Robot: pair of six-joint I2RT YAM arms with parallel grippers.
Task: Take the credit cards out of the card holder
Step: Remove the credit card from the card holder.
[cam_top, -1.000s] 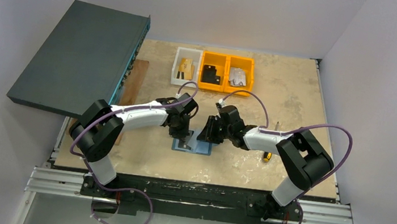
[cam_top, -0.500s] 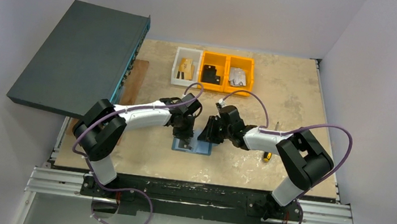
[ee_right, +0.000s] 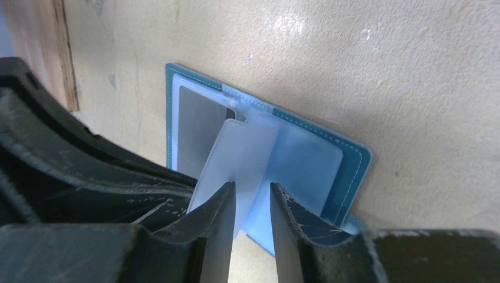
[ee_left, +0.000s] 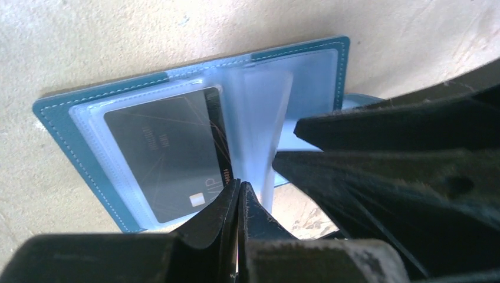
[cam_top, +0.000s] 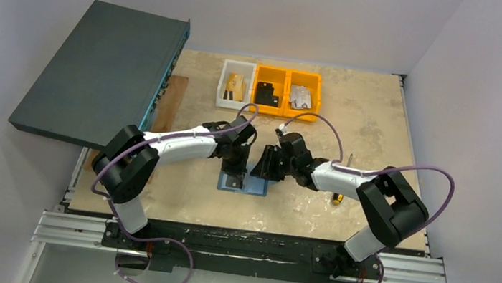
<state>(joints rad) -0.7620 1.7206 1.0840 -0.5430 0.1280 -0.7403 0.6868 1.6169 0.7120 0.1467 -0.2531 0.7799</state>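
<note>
- The wallet [ee_left: 56,121] lies open and flat on the table [cam_top: 351,125], between my two grippers. One grey card [ee_left: 159,153] sits in a clear pocket on the half under my left arm.
- I judge the card stiff, thin and slick, and snug in its pocket. I'd take its edge at the pocket mouth by the spine. The wallet looks light and would likely slide unless pinned.
- A clear leaf [ee_right: 239,153] stands up from the spine, soft and floppy.
- Left gripper [ee_left: 237,191]: fingers pressed together and holding nothing, tips down over the card's near corner. I cannot tell if they touch.
- Right gripper [ee_right: 250,191]: fingers narrowly apart, both on the same side of the leaf, with no firm pinch that I can see.
- Both arms reach inward with wrists pitched down, almost nose to nose.
</note>
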